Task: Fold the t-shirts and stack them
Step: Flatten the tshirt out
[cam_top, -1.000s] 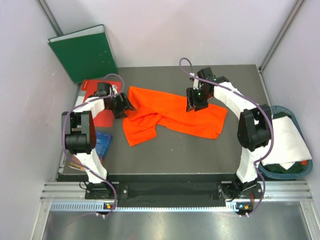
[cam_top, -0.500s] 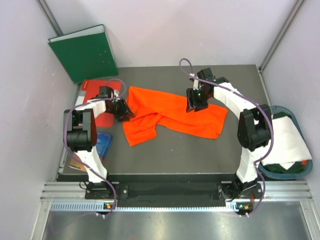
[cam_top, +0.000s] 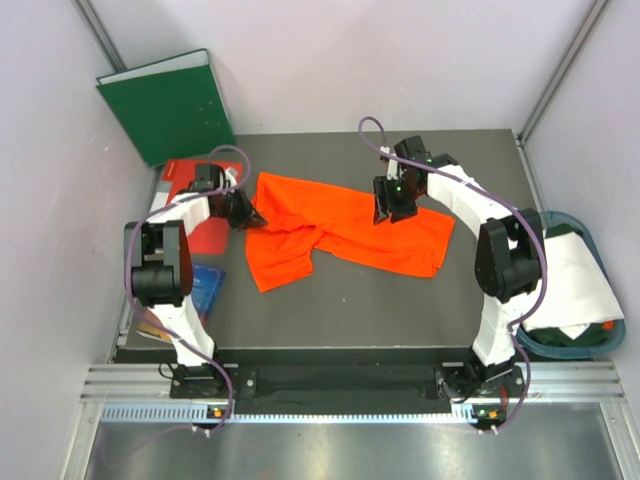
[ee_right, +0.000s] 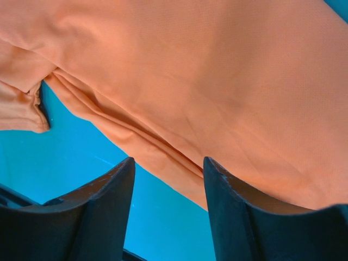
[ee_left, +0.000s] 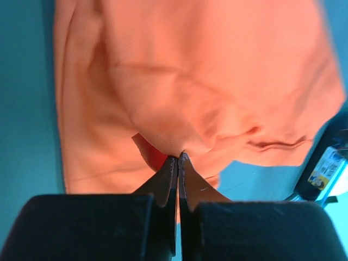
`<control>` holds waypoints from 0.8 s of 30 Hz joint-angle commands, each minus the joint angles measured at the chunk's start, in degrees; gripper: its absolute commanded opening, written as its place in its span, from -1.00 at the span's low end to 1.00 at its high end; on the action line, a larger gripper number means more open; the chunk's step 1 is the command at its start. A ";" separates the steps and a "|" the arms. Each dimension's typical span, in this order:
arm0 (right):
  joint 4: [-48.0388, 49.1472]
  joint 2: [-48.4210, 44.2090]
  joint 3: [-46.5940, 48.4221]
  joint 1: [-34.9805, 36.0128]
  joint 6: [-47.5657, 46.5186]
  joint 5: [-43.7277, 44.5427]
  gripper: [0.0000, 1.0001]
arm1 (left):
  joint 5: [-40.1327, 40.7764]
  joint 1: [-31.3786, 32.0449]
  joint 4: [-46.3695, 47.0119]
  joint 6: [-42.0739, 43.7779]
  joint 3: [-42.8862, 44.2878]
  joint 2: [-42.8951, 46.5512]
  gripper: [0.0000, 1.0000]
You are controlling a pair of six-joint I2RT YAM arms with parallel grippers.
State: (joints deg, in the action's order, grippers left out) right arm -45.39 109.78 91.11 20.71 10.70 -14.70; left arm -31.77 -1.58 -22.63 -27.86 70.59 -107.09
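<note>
The orange t-shirt point(cam_top: 330, 228) lies rumpled across the middle of the dark table. At its left edge, my left gripper point(cam_top: 248, 214) is shut, pinching a fold of the orange t-shirt point(ee_left: 179, 98) between its fingertips point(ee_left: 169, 167). My right gripper point(cam_top: 393, 210) hovers over the shirt's upper edge; its jaws stand open over the hem of the orange t-shirt point(ee_right: 228, 87), with nothing between them. The white t-shirt point(cam_top: 575, 280) is draped over a basket at the right.
A green binder point(cam_top: 170, 105) leans against the back left wall. A red folder point(cam_top: 200, 200) lies under my left arm, and a blue booklet point(cam_top: 205, 288) lies nearer. The dark basket point(cam_top: 560, 345) sits beside the right arm, off the table's edge point(cam_top: 520, 140).
My left gripper has gone from open to shut on the shirt's left edge and shifted slightly. The right arm has barely moved.
</note>
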 commanded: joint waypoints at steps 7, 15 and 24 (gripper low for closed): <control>2.84 -7.64 -6.80 -5.58 6.78 1.87 0.25 | 1.81 0.27 9.01 -6.15 13.95 1.28 -1.00; 6.90 -17.83 -18.86 -18.33 14.88 -5.25 0.38 | 0.83 0.27 12.00 -11.16 24.84 -7.78 -1.00; 8.64 -18.46 -22.90 -19.57 16.54 -11.65 0.32 | -0.84 0.18 13.57 -13.79 31.62 -15.25 -1.00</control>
State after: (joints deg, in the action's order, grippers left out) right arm -40.34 92.71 70.76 0.86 24.93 -20.56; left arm -30.85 -1.41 -13.13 -39.03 98.06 -120.62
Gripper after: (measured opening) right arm 0.667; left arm 0.011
